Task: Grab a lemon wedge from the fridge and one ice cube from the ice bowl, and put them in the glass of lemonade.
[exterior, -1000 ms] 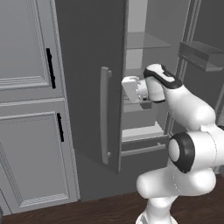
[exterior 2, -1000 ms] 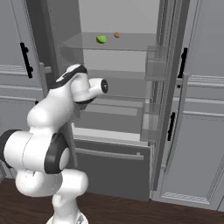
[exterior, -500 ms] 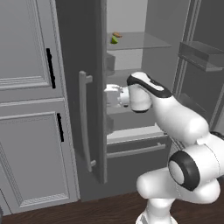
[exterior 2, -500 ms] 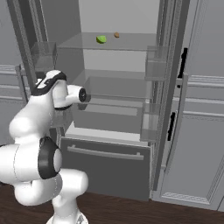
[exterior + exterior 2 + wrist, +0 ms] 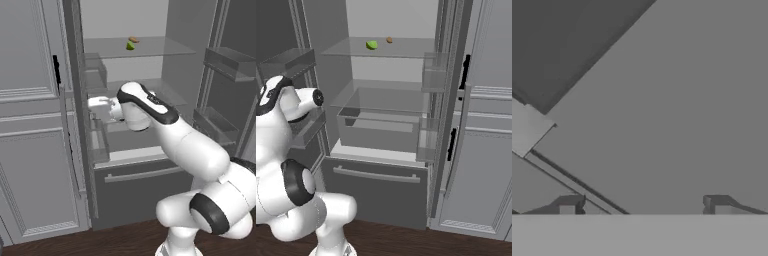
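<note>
The fridge [image 5: 125,17] stands with both doors swung wide. A small yellow-green lemon wedge [image 5: 130,45] [image 5: 372,45] lies on the top glass shelf [image 5: 406,50], toward the back. My gripper [image 5: 91,106] reaches left, well below the wedge, against the inner side of the left door [image 5: 70,60]. In the hand view my gripper [image 5: 642,205] is open, its fingertips [image 5: 568,205] wide apart with nothing between them, facing a flat grey surface. The ice cube, the ice bowl and the glass of lemonade are out of view.
A small brown item [image 5: 389,39] lies behind the wedge. A clear drawer [image 5: 381,127] sits under the lower shelf, above a freezer drawer with a bar handle [image 5: 378,175]. Door bins [image 5: 230,60] line the right door. Panelled cabinets [image 5: 30,165] [image 5: 486,150] flank the fridge.
My arm has swung left and the left fridge door has gone with it, opening wider. The top shelf and the lemon wedge have come into sight in the left base view.
</note>
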Available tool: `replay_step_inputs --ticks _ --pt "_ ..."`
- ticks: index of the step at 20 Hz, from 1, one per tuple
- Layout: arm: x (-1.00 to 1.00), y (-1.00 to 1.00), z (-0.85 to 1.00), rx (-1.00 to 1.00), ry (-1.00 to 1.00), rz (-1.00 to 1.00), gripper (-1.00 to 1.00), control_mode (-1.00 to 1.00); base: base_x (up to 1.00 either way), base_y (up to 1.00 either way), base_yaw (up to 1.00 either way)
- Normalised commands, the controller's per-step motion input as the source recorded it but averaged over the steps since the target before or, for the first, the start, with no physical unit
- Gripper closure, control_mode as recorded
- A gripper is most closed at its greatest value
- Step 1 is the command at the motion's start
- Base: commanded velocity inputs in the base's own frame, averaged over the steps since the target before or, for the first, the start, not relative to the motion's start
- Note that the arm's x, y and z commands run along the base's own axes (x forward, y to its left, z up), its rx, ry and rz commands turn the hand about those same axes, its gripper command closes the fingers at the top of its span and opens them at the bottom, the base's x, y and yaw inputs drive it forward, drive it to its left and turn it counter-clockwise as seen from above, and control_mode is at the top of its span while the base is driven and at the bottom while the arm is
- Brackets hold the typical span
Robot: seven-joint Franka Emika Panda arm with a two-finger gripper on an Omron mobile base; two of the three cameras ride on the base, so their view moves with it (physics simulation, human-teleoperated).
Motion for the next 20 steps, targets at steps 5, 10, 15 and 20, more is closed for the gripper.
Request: replay_step_inputs --ticks 5,10,15,20 --pt "-0.22 0.47 0.09 -0.18 -0.11 0.00 -1.00 -1.00 0.00 0.00 0.00" --pt "-0.99 -0.47 0.28 -0.12 -0.09 0.00 -1.00 -1.00 0.00 0.00 0.00" --pt "-0.71 -0.97 0.47 -0.11 0.01 -0.06 -1.00 -1.00 0.00 0.00 0.00" --pt "-0.28 -0.88 0.38 -0.20 0.13 -0.26 -1.00 -1.00 0.00 0.00 0.00"
